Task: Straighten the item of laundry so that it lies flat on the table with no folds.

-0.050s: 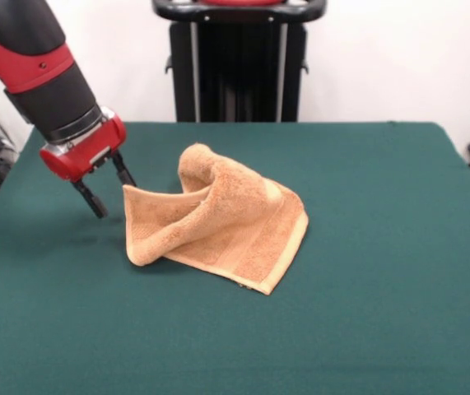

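Claw: gripper [111,192] hangs low at the towel's left edge, its two dark fingers [91,198] spread apart with nothing between them; one finger's tip sits right by the raised left corner of the cloth, though I cannot tell if it touches.
Claw tilt: fingers slant down and toward the cloth, which I read as lining up for a pinch on that lifted edge, not a press on the table.
Near corner: the towel's [218,222] nearest corner lies flat on the green cloth, its woven band showing along both edges that meet there; this part needs no work.
Left flap: the left side stands up off the surface as a curled wall with a hollow behind it, so it offers a free edge to seize.
Middle: a fold runs across from the left flap toward the right, with cloth doubled over itself.
Far hump: the back of the towel rises to a rounded peak, the highest part, propped by the folds beneath.
Towel place: left of the table's centre, well clear of every edge.
Table: table [383,271] is bare dark green all round, leaving room to drag the cloth leftward and open it out.
Judgement: task is unfinished; pulling the left flap outward looks the likeliest way to undo the hump.
Risk: soft terry may slide whole instead of unfolding, since nothing pins the flat corner.
Arm: red and black arm [41,70] enters from the upper left.
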Controlling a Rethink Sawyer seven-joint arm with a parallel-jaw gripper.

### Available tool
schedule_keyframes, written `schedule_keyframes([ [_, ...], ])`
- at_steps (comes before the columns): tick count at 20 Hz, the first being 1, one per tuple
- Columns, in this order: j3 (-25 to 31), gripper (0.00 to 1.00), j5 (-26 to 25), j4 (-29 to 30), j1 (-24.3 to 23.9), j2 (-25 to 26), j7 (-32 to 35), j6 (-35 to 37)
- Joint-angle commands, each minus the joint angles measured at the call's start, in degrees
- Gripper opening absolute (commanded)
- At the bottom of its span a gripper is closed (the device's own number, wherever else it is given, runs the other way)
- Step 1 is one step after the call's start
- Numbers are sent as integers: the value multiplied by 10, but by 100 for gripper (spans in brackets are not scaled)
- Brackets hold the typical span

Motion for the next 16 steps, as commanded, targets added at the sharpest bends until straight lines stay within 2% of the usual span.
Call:
schedule_keyframes([
  [1, 8, 100, 13, 0, 23, 38, -74, -7],
  [8, 8, 100, 14, 0, 20, 39, -75, -6],
  [16, 32, 100, 25, 11, 2, 50, -76, -35],
])
